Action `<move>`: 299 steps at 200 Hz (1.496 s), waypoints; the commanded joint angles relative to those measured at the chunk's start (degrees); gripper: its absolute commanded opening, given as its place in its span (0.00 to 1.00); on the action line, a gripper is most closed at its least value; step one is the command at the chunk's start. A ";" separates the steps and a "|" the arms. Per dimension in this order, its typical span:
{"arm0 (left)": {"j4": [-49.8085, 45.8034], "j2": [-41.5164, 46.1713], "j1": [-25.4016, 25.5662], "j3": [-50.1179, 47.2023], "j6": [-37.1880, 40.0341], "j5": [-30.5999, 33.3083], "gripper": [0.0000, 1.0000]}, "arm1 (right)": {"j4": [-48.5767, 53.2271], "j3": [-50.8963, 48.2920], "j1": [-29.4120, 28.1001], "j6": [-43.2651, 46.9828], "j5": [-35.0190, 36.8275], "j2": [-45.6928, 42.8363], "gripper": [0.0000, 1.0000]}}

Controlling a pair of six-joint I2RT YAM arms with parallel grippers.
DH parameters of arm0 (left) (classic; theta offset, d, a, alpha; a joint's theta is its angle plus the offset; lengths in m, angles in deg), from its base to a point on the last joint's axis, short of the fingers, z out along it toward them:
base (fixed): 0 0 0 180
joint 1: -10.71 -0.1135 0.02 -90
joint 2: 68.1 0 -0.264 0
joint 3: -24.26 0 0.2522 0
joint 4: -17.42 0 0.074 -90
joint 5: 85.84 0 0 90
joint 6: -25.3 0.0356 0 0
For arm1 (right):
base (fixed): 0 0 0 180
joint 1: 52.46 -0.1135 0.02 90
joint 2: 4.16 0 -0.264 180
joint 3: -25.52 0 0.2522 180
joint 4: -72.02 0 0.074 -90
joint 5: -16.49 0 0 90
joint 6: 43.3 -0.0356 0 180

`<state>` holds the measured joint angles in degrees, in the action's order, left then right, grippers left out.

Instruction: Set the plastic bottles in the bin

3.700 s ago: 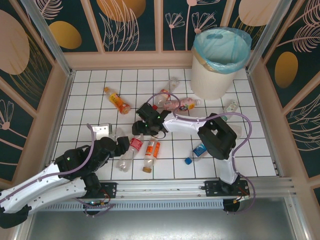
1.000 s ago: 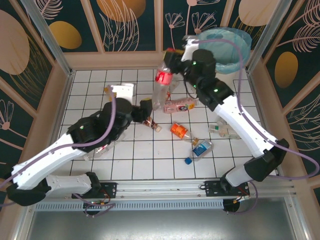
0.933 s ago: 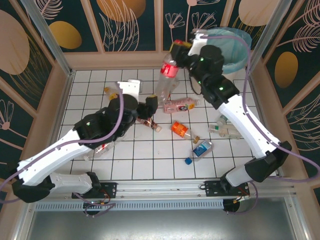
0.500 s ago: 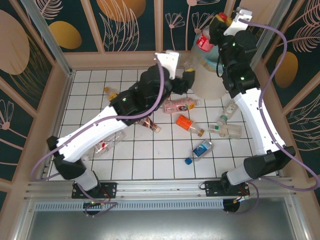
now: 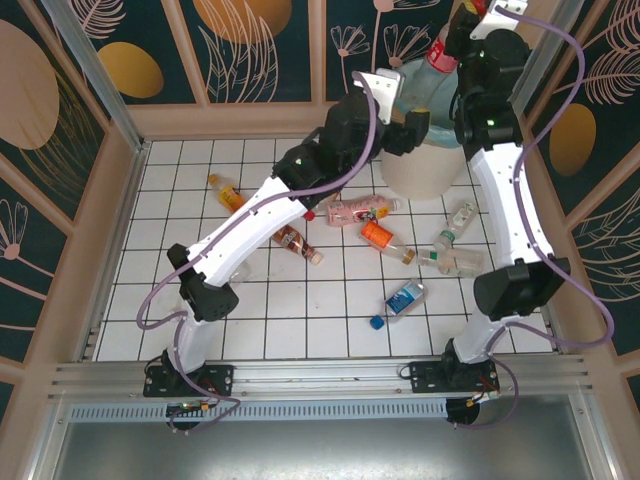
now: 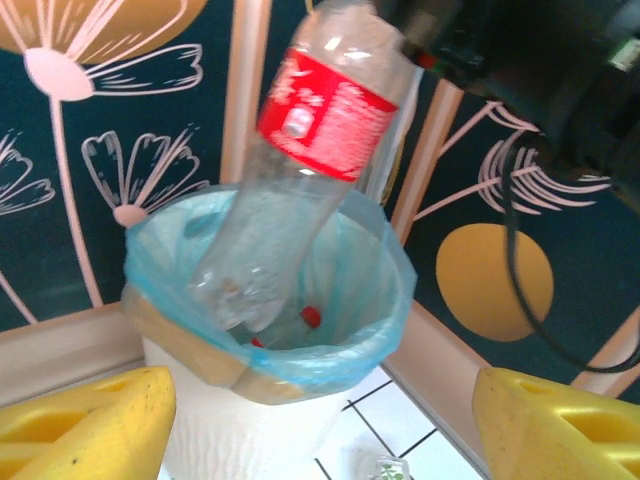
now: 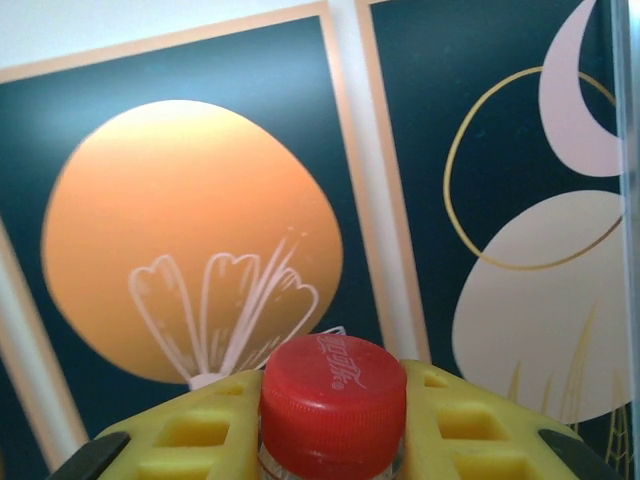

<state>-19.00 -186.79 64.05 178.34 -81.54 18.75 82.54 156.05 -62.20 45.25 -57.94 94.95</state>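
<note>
- The red-labelled bottle (image 6: 330, 100) hangs tilted over the bin (image 6: 225, 440), cap end up. Its clear base dips into the bin's mouth.
- The right gripper (image 7: 333, 425) is clamped on the bottle's neck just under the red cap (image 7: 333, 385), with a yellow finger on either side.
- The bin stands in the far right corner of the tiled floor (image 5: 200, 320) and is lined with a blue bag (image 6: 385, 300). A small red bit shows inside it; the rest I cannot make out.
- The left gripper (image 6: 322, 405) hovers just beside the bin, its fingers spread wide with nothing between them.
- At least nine floor bottles lie apart from the bin, seven of them in plain view:
  - one pink bottle (image 5: 355, 210)
  - one brown-labelled bottle (image 5: 296, 243)
  - two orange bottles (image 5: 228, 193)
  - two clear bottles (image 5: 452, 262)
  - one blue-labelled bottle (image 5: 405, 297)
- One loose blue cap (image 5: 376, 322) lies just beside the blue-labelled bottle.
</note>
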 commanded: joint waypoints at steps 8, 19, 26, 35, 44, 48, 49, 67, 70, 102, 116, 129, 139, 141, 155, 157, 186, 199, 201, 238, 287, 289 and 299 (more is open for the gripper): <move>1.76 0.45 -1.87 -1.05 -2.23 -4.08 0.78 | -2.38 6.06 1.72 3.57 1.61 5.84 0.00; 1.50 0.01 -2.17 -1.00 -2.12 -4.68 0.79 | -2.43 7.77 1.91 4.61 1.04 8.53 0.00; 1.37 -0.19 -2.24 -1.00 -2.11 -4.96 0.79 | -2.34 8.93 1.89 5.44 0.51 10.24 0.00; 1.13 -0.41 -2.32 -1.07 -2.13 -5.25 0.79 | -1.80 10.35 1.90 6.46 -0.19 12.31 0.00; 0.91 -0.70 -2.39 -1.07 -2.11 -5.57 0.79 | -1.43 11.28 1.96 7.07 -0.61 14.10 0.00; 0.71 -0.74 -2.47 -1.08 -2.03 -5.69 0.79 | -1.27 11.53 1.98 7.35 -0.79 14.87 0.00; 0.70 -0.74 -2.46 -1.09 -2.04 -5.70 0.79 | -1.25 11.58 1.95 7.39 -0.80 15.01 0.00; 0.20 -1.10 -2.51 -1.30 -1.90 -6.17 0.79 | -1.32 11.47 2.00 8.62 -0.68 17.83 0.00; 0.16 -1.10 -2.54 -1.39 -1.84 -6.22 0.79 | -1.85 11.02 2.00 8.78 -0.39 18.06 0.00; -0.19 -1.50 -2.62 -2.45 -1.70 -6.66 0.80 | -5.33 6.87 1.96 10.08 -1.35 20.45 0.00; -0.44 -1.71 -2.63 -2.76 -1.74 -6.93 0.80 | -6.10 5.86 2.00 10.80 -2.33 21.41 0.00; -0.53 -1.75 -2.63 -3.07 -1.88 -7.11 0.80 | -5.81 5.58 1.96 11.52 -3.37 22.29 0.06; -0.63 -1.73 -2.69 -3.27 -1.94 -7.20 0.80 | -5.35 5.58 2.00 11.71 -3.77 22.77 0.11; -0.64 -1.72 -2.67 -3.28 -2.00 -7.20 0.80 | -5.25 5.58 2.00 11.73 -3.75 22.83 0.13; -0.55 -1.69 -2.68 -3.29 -2.01 -7.27 0.81 | -4.57 5.64 2.00 11.48 -3.81 22.90 0.36; -0.55 -1.66 -2.64 -3.29 -1.98 -7.31 0.81 | -4.40 5.61 1.96 11.47 -3.87 22.82 0.37; -0.29 -1.43 -2.74 -3.28 -2.13 -7.30 0.81 | -3.68 6.32 1.96 10.59 -3.71 21.29 0.38; -0.20 -1.37 -2.71 -3.29 -2.22 -7.34 0.81 | -3.70 6.65 2.00 10.42 -3.46 20.41 0.38; -0.20 -1.32 -2.72 -3.29 -2.23 -7.35 0.81 | -3.65 6.70 2.00 10.42 -3.38 20.31 0.38; -0.20 -1.08 -2.74 -3.62 -2.91 -7.73 0.81 | -3.19 6.74 2.00 10.16 -4.01 17.81 0.54; -0.19 -0.26 -2.77 -4.07 -3.39 -7.82 0.81 | -2.26 6.07 1.98 8.93 -4.68 14.71 0.61; -0.19 -0.19 -2.75 -4.19 -3.42 -7.82 0.81 | -2.17 6.09 2.00 8.88 -4.72 14.64 0.61; -0.19 0.04 -2.74 -4.29 -3.54 -7.65 0.81 | -1.87 6.35 2.00 8.68 -4.89 14.05 0.61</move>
<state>-19.70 -187.76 61.43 174.45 -84.07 11.78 81.29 161.51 -60.27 55.15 -62.05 113.18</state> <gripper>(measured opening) 0.811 0.612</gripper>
